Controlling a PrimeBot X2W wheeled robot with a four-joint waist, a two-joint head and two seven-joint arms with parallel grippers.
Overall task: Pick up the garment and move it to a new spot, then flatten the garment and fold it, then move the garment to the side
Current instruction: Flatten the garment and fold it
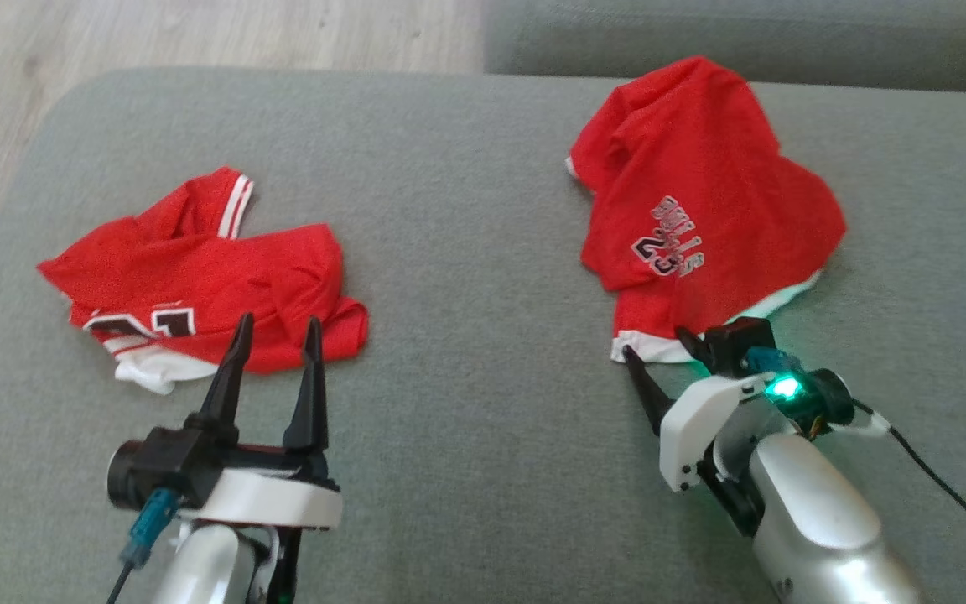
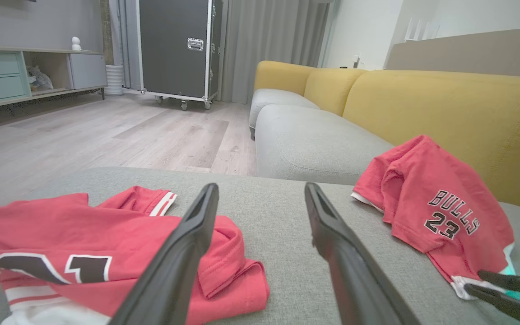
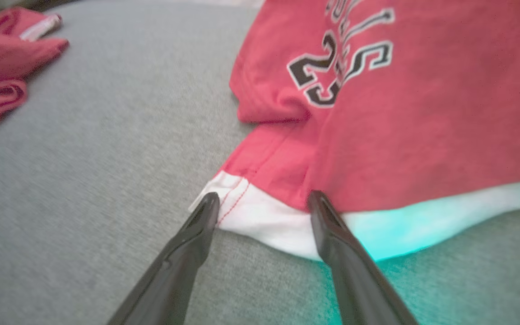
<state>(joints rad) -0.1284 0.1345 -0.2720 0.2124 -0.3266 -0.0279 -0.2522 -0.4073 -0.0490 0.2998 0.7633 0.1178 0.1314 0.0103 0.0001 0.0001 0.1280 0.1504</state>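
Both left gripper point(image 1: 275, 331) and right gripper point(image 3: 263, 197) have fingers point(image 3: 183, 253) apart; the right sits at the white hem point(image 3: 264, 223) of the garment point(image 1: 701, 193) at two o'clock. A shallow pinch could slip off.

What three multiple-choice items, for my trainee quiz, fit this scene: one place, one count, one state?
1. The right gripper is: A at the hem of the Bulls jersey; B far from any garment; C lifted high.
2. Red jerseys on the grey cushion: A one; B two; C four.
3. The left gripper: A shut on cloth; B shut, empty; C jaws open, empty.
Key: 1 A, its jaws flank the white hem corner; 2 B, the Bulls jersey plus the other jersey; 3 C, a clear gap between its jaws.
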